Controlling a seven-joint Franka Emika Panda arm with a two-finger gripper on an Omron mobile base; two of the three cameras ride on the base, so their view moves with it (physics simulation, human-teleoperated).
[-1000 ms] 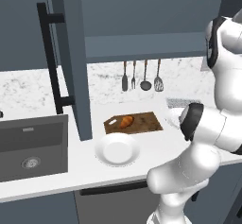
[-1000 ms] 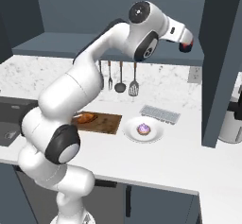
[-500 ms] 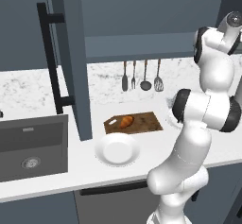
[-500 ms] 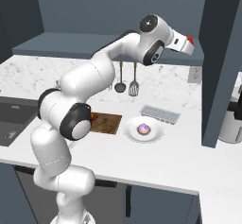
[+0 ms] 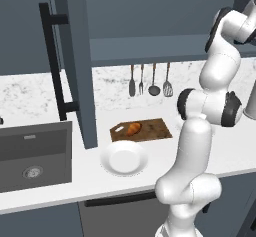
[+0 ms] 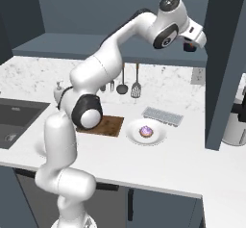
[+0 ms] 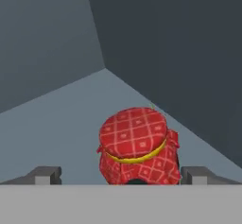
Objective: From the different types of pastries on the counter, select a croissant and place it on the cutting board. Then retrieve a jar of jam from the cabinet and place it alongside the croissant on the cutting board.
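Gripper (image 7: 123,176) reaching into the cabinet (image 5: 75,56), jaws spread wide, one finger tip (image 7: 45,175) on each side of the jar of jam (image 7: 138,147) with clear space on the left only. Jar sitting between the jaws, upright on the grey-blue cabinet shelf (image 7: 71,114), covered by a red checked cloth top tied with a yellow band. No contact visible between tips and jar. Beyond the jaws, only the shelf floor running back to the corner where two dark cabinet walls meet.

Seen from the right base view, gripper (image 6: 190,45) raised high at the cabinet opening, a speck of red just at its tips; too small there to judge the jaw gap. In the left base view, arm stretched up to the upper right edge, hand cut off by the frame.

Far below the jaws, on the counter (image 5: 65,176): cutting board (image 5: 142,130) with the croissant (image 5: 134,128) lying on it toward its handle-hole end. Just beside the board, nearer the robot, an empty white plate (image 5: 124,157). Second plate (image 6: 146,132) carrying the round pinkish-purple frosted pastry (image 6: 146,132), next to the board in the right base view. Cabinet door (image 5: 70,66) swung open, long black bar handle (image 5: 52,63) facing out.
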